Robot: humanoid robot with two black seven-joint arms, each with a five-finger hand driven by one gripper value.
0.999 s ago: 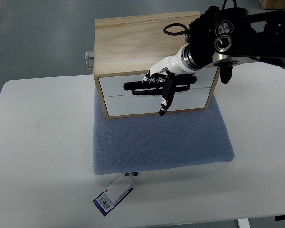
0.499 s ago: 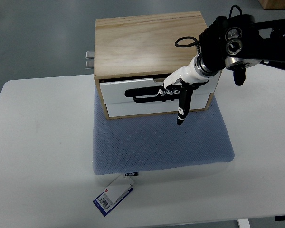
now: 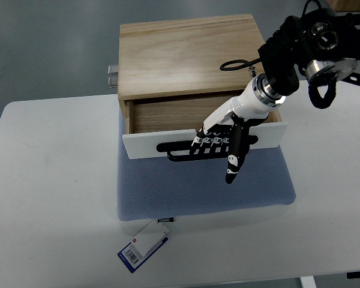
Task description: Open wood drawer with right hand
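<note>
A pale wood drawer (image 3: 168,123) with white front, a blue dotted mat (image 3: 198,186), and a white bench (image 3: 48,198) are seen.

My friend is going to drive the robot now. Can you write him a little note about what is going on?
Right hand: fingers curled around the black handle of the top drawer, one finger pointing down past it.
Left hand: not in the picture.
The wooden box sits on a blue cushion on the white table.
Done: the drawer is pulled well out, and its wooden inside looks empty.
Left: maybe pull a bit more, then let go of the handle.
</note>
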